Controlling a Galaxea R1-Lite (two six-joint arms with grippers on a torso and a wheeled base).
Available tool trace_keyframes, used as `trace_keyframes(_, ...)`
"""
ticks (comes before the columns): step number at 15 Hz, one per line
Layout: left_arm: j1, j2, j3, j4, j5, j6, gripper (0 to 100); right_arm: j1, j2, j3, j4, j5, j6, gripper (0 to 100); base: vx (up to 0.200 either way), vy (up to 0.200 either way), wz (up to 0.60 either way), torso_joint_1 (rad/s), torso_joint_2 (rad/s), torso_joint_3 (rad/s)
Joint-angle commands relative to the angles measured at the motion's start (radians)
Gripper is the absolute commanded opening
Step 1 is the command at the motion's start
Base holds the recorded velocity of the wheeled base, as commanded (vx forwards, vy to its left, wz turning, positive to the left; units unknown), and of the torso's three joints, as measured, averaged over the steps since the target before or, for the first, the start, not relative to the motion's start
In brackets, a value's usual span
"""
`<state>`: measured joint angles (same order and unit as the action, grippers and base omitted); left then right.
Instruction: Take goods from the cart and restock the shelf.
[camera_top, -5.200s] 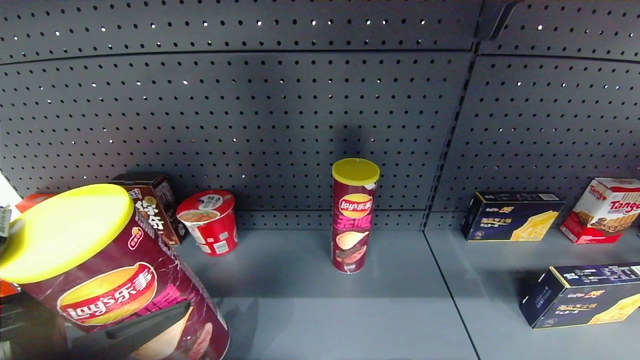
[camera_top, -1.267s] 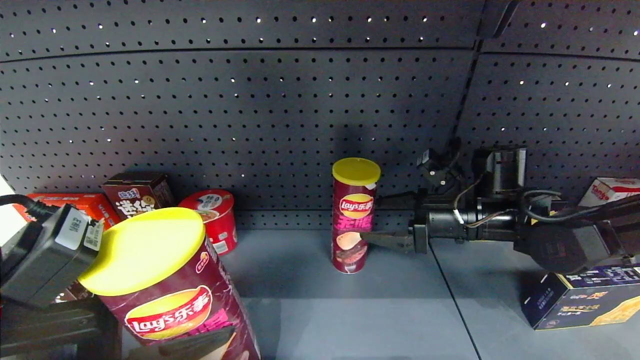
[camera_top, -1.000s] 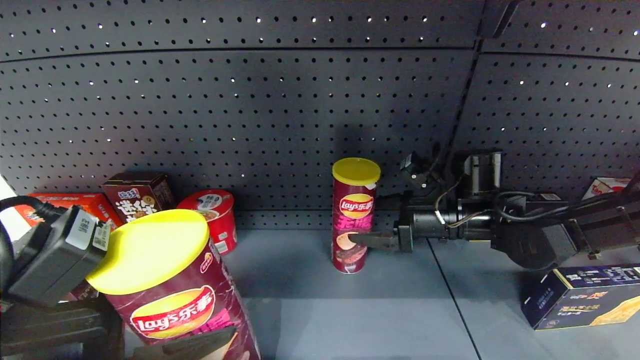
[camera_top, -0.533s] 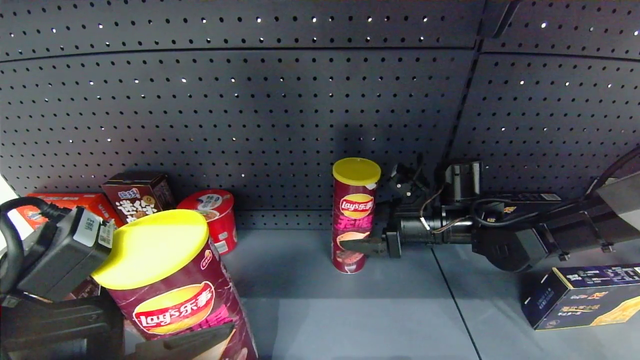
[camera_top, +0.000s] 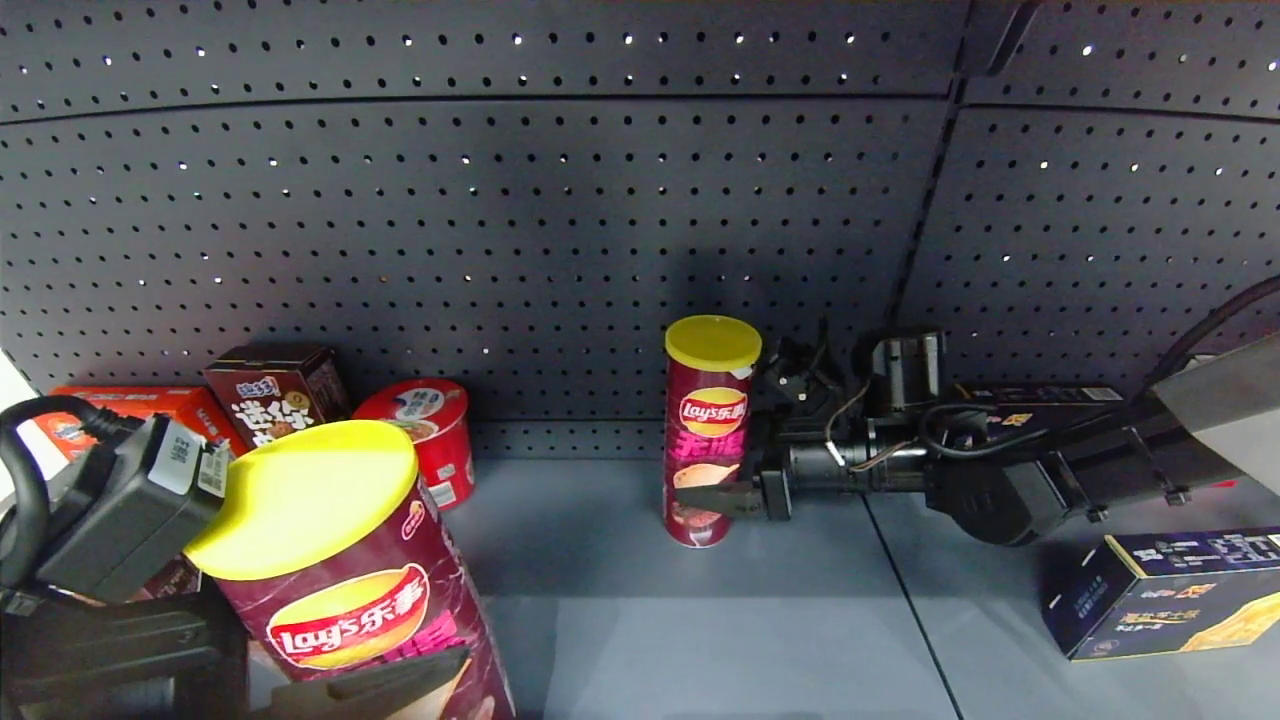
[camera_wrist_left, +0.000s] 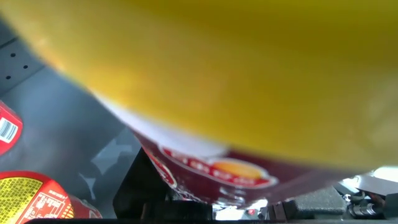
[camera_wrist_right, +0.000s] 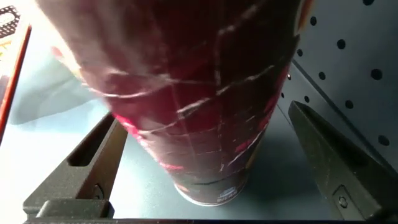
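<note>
The shelf can (camera_top: 710, 440) stands upright on the grey shelf (camera_top: 600, 620), close to the pegboard back (camera_top: 500, 220), its yellow lid on. The right hand (camera_wrist_right: 205, 118) reaches in level from the right and is released, with one finger on each side of the can's lower half. In the right wrist view the finger on the pegboard side stands apart from the can. The other finger lies just beside the can, and I cannot tell whether it touches.

The left hand (camera_top: 380, 670) is clenched on the held can (camera_top: 330, 560), a second one of the same kind. It is low on the left, in front of the shelf's edge, and tilted slightly with its lid uppermost. One dark finger crosses the front of its lower part.

At the back left of the shelf a red noodle cup (camera_top: 425, 435) stands beside a brown box (camera_top: 280, 385), with an orange box (camera_top: 120, 405) further left. On the right section a dark blue box (camera_top: 1180, 590) lies near the front edge.
</note>
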<state>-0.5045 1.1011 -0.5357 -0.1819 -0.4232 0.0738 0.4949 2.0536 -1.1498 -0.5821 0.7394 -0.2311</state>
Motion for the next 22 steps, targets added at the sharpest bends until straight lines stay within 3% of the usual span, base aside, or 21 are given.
trace_keyframes(1,0.001,-0.001,0.0,-0.001,0.0,0.0,0,0.001,0.008,-0.007,-0.001,0.0,0.001,100,0.0,0.0,0.0,0.0,0.0,0.0)
trace_keyframes(3,0.009,-0.001,0.002,0.001,0.0,0.0,0,0.002,0.02,-0.011,-0.012,0.005,0.001,100,0.0,0.0,0.0,0.0,0.0,0.0)
trace_keyframes(4,0.014,-0.001,0.002,-0.001,0.0,0.0,0,0.002,0.025,-0.013,-0.019,0.011,0.003,0,0.0,0.0,0.0,0.0,0.0,0.0)
trace_keyframes(10,0.015,-0.004,0.011,0.001,0.001,0.0,0,0.03,-0.018,0.025,-0.021,0.003,0.004,0,0.0,0.0,0.0,0.0,0.0,0.0)
trace_keyframes(17,0.014,-0.036,0.071,0.001,0.001,0.0,0,0.096,-0.247,0.272,-0.015,-0.038,0.009,0,0.0,0.0,0.0,0.0,0.0,0.0)
trace_keyframes(22,0.015,-0.041,0.069,0.001,0.004,0.0,0,0.116,-0.303,0.39,-0.108,-0.078,0.01,0,0.0,0.0,0.0,0.0,0.0,0.0)
